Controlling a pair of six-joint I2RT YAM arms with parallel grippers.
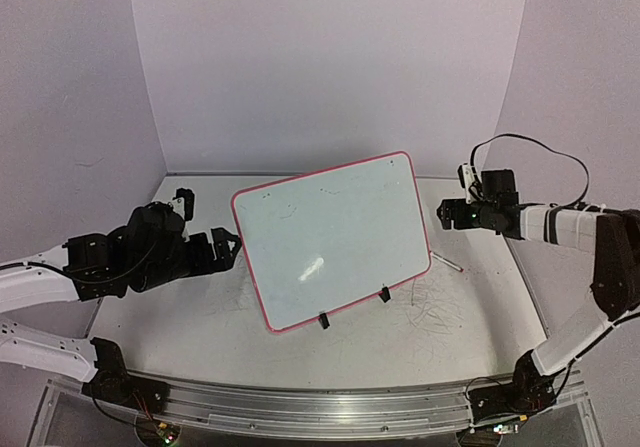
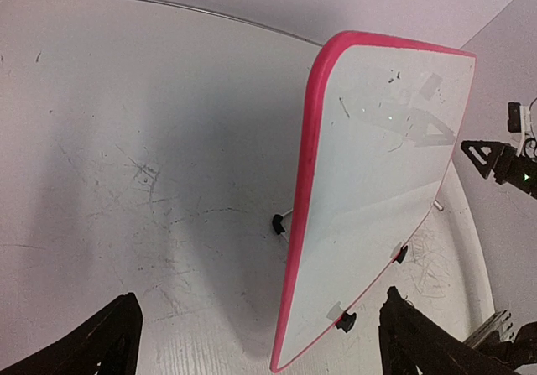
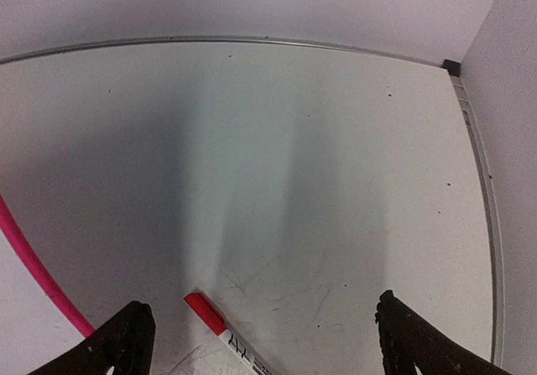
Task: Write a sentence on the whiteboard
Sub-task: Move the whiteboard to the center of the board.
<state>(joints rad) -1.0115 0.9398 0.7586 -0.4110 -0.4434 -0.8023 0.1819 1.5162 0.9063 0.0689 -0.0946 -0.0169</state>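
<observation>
The whiteboard (image 1: 330, 242), glossy white with a red-pink rim, stands tilted on two black clip feet (image 1: 323, 320) in the middle of the table. I see no sentence on its face, only faint smudges. My left gripper (image 1: 225, 247) hovers at the board's left edge, open and empty. In the left wrist view the board (image 2: 377, 182) rises at a slant between the spread fingers (image 2: 92, 346). My right gripper (image 1: 445, 212) is off the board's right edge, open. A red-capped marker (image 3: 220, 325) lies on the table between its fingertips (image 3: 411, 337), untouched.
Purple walls close in the back and both sides of the table (image 1: 200, 317). A metal rail (image 1: 320, 407) runs along the near edge by the arm bases. The tabletop near the board's right foot (image 1: 385, 293) is covered in scribble marks.
</observation>
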